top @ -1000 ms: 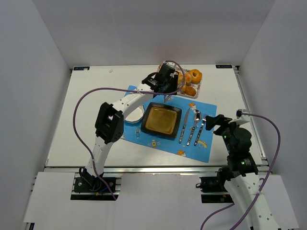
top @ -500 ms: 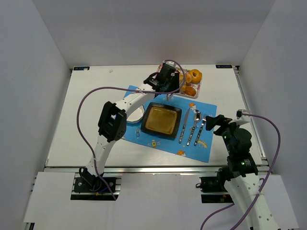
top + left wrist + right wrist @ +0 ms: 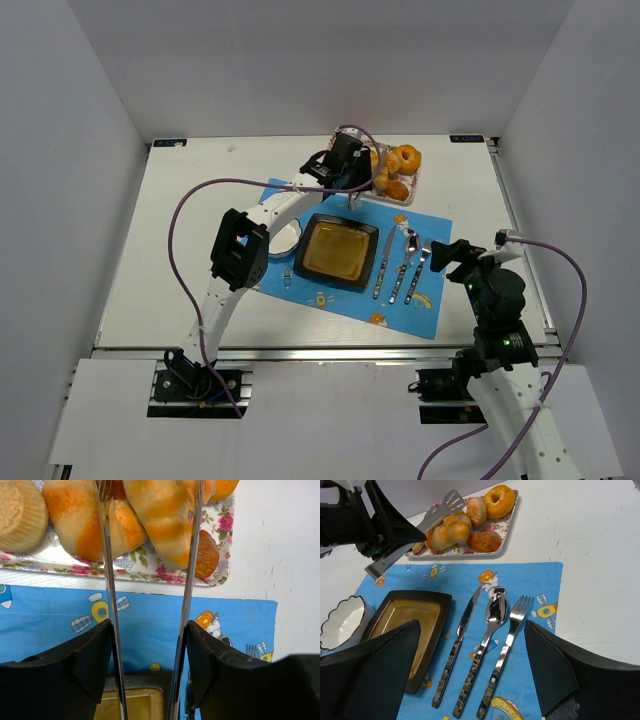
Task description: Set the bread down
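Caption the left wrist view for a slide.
Left pincer with tongs straddling the bread on the floral tray, above the blue mat.

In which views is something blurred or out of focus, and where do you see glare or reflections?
Left wrist view: the dark claw housing at the bottom is soft, while the bread and floral tray are sharp. Right wrist view: the spoon bowl reflects light; its own dark fingers are blurred. Top view: even lighting, weak shadows.
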Controlling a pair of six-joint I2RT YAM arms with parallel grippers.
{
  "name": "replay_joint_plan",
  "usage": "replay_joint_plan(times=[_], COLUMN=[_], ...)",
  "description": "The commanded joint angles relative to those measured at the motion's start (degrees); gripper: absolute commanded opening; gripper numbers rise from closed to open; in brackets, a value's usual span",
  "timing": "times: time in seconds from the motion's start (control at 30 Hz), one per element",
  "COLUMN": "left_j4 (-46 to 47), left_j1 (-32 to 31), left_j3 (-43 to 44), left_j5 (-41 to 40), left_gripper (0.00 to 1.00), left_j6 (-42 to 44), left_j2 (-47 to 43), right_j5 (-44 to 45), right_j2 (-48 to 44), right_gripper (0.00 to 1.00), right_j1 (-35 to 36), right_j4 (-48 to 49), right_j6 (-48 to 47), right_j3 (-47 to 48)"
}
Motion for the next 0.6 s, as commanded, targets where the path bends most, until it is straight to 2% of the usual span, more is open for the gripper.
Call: replay_joint_plan(times=[0.0, 0.33, 0.43, 0.57], left_j4=[1.29, 2.17, 2.26, 2.00], left_j1=[0.34, 0.42, 0.42, 0.42], left_j3=[1.60, 2.56, 2.38, 2.21], left_j5=[1.14, 5.36, 8.35, 7.74], left_gripper=[0.68, 0.68, 0.64, 0.56], left_j6=[-1.04, -1.21, -1.47, -2.00], left_j2=[-1.31, -0.17, -0.26, -0.43], right_j5=[1.22, 2.71, 3.33, 3.50], right_j2=[-0.94, -2.00, -2.26, -2.96], right_gripper=[0.89, 0.90, 0.89, 0.89], right_j1=[0.11, 0.11, 0.20, 0.11], right_j4=[1.99, 2.43, 2.34, 2.43], right_j6=[-0.16, 0.19, 0.37, 0.55], right_j3=[-0.06, -0.76, -0.85, -1.02])
